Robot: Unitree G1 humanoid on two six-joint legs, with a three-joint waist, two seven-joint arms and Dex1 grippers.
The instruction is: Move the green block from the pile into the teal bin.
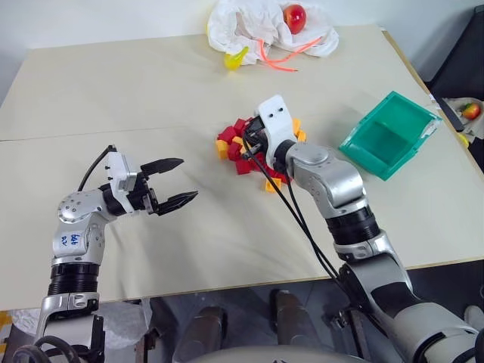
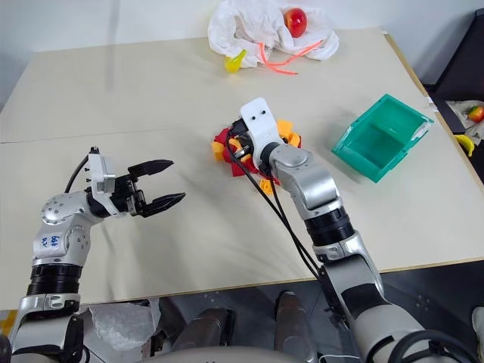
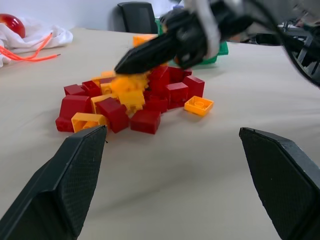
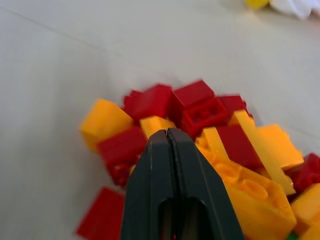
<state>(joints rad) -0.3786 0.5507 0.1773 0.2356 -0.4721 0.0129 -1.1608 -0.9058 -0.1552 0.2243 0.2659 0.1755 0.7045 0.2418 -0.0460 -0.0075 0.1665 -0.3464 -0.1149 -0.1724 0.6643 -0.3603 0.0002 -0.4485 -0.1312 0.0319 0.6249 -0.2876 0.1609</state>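
Near tabletop (image 1: 227, 242) edge: wide bare stretch ahead of us. Our left gripper (image 1: 175, 183) over it, fingers (image 1: 162, 164) apart, holding nothing, well apart from pile (image 3: 135, 102). Farther in, our right gripper (image 4: 169, 136) with fingers together, held above the pile, nothing between them. Green block: we cannot pick it out among red, yellow and orange bricks. One teal bin (image 1: 387, 134) right of pile, near right edge, tilted, clear lane between. Far edge: one white cloth (image 1: 261, 26), one red fruit (image 1: 294, 17).
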